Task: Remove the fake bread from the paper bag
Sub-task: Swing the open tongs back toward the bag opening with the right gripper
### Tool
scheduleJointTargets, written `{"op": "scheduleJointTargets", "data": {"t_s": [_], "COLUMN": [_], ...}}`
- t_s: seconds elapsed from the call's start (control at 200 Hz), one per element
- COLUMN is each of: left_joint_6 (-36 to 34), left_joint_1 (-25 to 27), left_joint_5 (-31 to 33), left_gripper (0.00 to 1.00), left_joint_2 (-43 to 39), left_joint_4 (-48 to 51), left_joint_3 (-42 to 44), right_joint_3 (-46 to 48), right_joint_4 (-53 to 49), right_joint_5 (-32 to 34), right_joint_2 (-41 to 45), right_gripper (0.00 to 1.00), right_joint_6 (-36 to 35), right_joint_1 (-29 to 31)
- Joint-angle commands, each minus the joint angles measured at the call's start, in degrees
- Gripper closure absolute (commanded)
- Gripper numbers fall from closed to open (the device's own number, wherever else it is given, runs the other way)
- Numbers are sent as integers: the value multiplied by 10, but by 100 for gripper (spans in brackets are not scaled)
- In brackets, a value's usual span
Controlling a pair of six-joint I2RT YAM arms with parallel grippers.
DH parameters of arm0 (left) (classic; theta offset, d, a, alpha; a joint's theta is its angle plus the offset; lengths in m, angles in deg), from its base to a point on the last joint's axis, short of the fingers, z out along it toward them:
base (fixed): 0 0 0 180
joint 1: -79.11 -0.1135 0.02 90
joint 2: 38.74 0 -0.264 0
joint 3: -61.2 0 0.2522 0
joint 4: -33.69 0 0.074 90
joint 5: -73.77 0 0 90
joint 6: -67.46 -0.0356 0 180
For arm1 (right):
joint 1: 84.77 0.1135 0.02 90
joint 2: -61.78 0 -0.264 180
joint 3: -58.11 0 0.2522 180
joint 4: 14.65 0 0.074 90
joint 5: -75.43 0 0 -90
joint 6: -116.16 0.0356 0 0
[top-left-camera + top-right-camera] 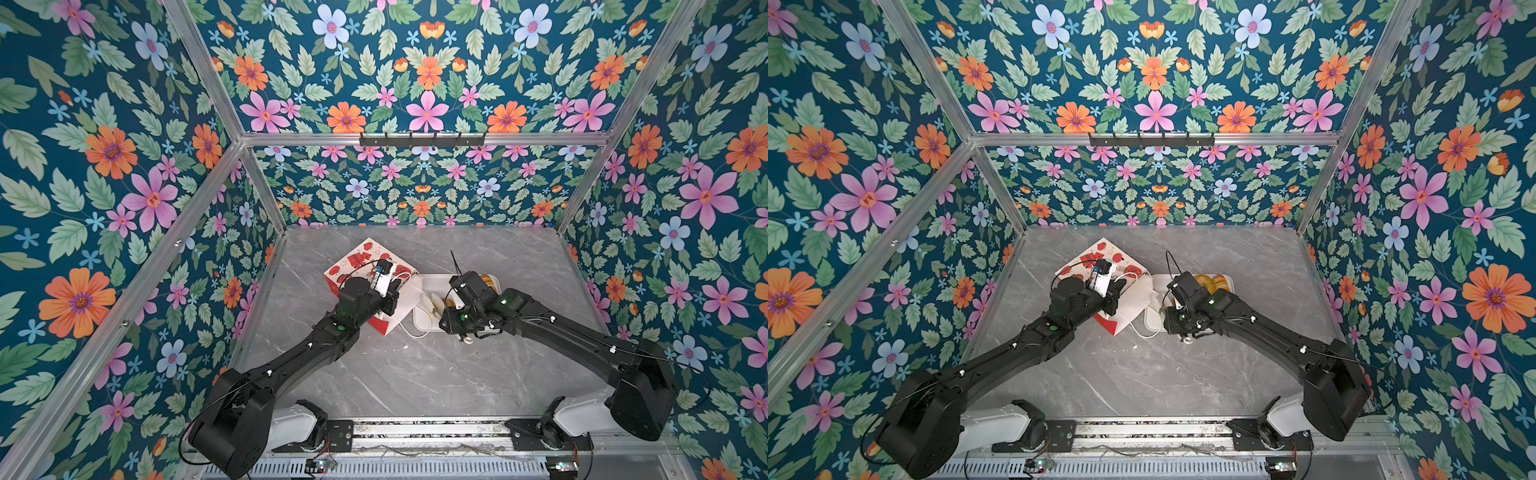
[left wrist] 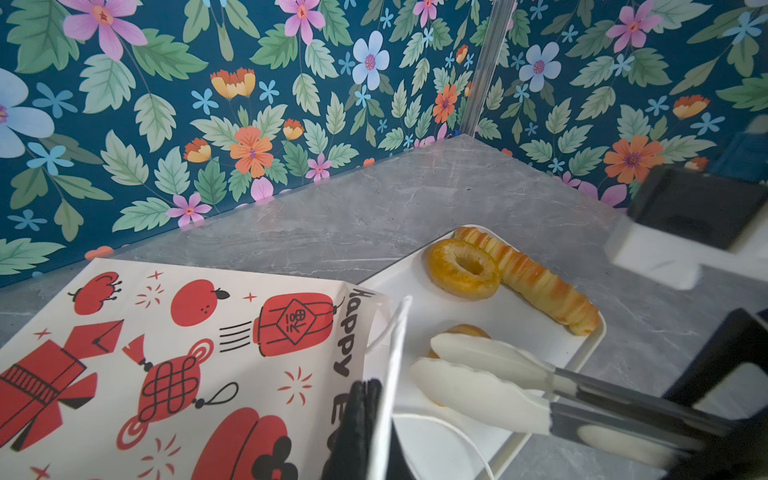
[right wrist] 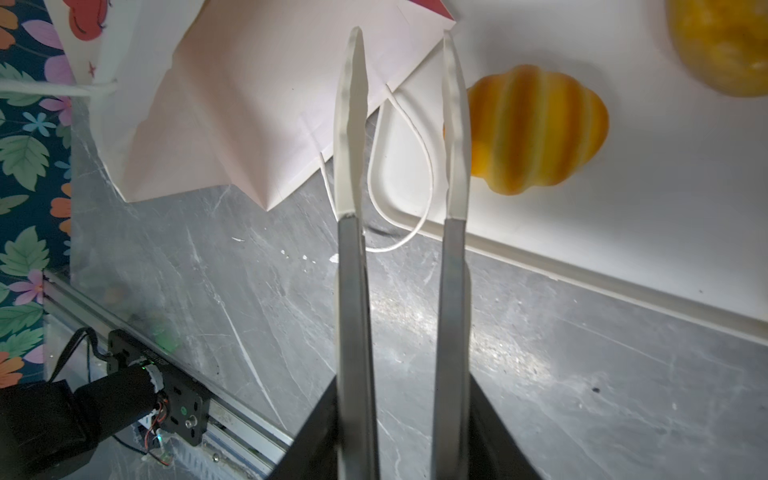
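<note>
Floral wallpaper [image 1: 124, 166] of blue, orange and pink blooms lines the enclosure on every side; a grey marbled tabletop [image 1: 415, 374] forms the floor; both black arms reach in from the near rail. The paper bag [image 1: 361, 266] lies on its side left of centre, its printed red-and-white face up and its mouth turned toward the white tray [image 2: 519, 332], which it overlaps at one corner. The left gripper [image 2: 365, 395] has its black fingers pinched together on one of the bag's white cord handles. The right gripper [image 3: 405, 424] is clamped around a pair of metal tongs [image 3: 353, 291]; their pale tips stand apart with nothing between them, hovering above the tray's edge. The fake bread in view lies on the tray: the long twisted stick [image 2: 532, 278] touching the ring donut [image 2: 463, 268]; the small ridged bun [image 3: 536, 129] just beside one tong tip; a further yellow piece [image 3: 723, 45], too blurred to name. Whether any remains inside the bag cannot be told. The other white cord handle [image 3: 431, 178] loops over the tray's rim.
</note>
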Motion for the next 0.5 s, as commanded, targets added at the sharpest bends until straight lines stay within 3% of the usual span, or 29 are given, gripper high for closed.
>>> {"op": "scheduleJointTargets", "data": {"t_s": [0.0,0.495], "left_joint_6": [-1,-2], "left_joint_1": [-1,-2], "left_joint_5": [2,1], "left_gripper": [100,100], "left_joint_2": [-3,9], "left_joint_4": [-10,-13], "left_joint_3": [-1,-3], "right_joint_3": [3,115], "right_joint_4": [29,13], "right_joint_5": [-18,-20], "right_joint_2": [-14,64], "right_gripper": [60,60], "right_joint_6": [6,39], "right_joint_1": [-7,-48]}}
